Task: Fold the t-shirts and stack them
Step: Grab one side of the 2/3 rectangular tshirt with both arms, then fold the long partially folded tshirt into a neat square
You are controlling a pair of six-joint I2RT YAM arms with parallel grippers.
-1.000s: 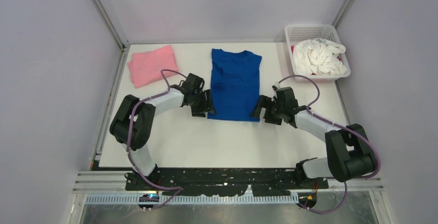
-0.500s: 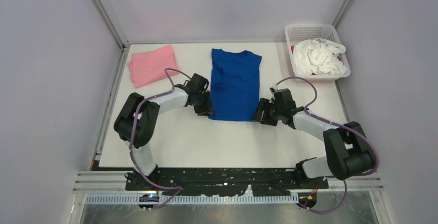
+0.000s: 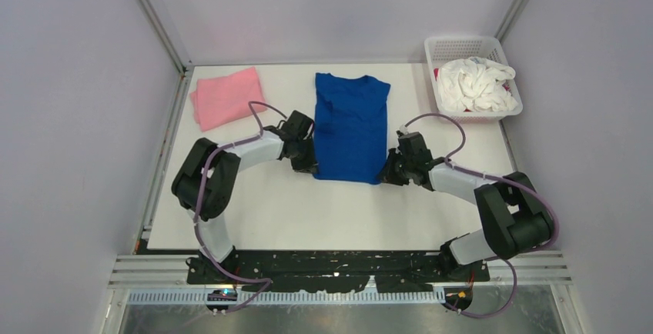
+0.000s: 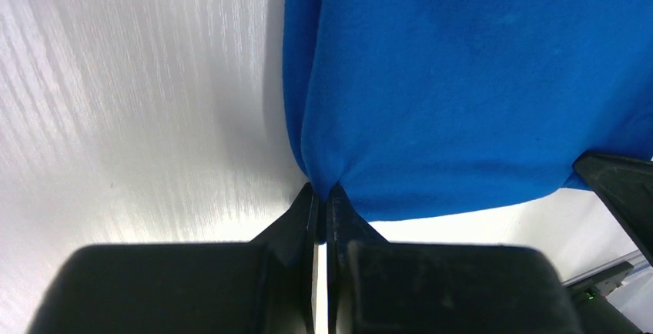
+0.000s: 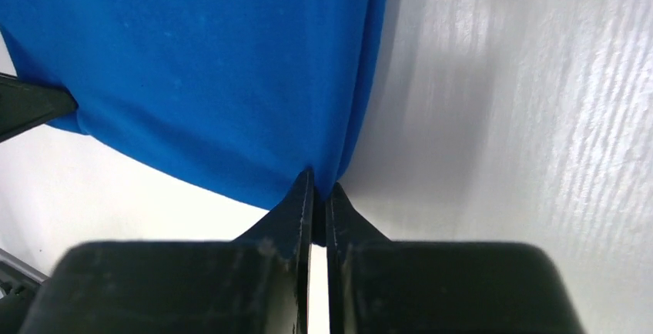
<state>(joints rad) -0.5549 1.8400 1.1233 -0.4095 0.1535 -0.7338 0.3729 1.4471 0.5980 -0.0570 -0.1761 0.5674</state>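
The left pincer [image 4: 322, 194] clamps one hem corner of the royal blue cloth t-shirt [image 4: 462, 80] spread ahead of it; the right pincer [image 5: 318, 188] clamps the other corner.

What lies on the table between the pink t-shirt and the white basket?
The blue t-shirt lies between the pink t-shirt and the basket, as the top external view shows.

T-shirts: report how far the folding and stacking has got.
Done: the pink t-shirt lies folded at far left. In hand: the blue t-shirt, sides folded in, has its near corners pinched by the left gripper and right gripper. Left: fold it up, then stack the two.
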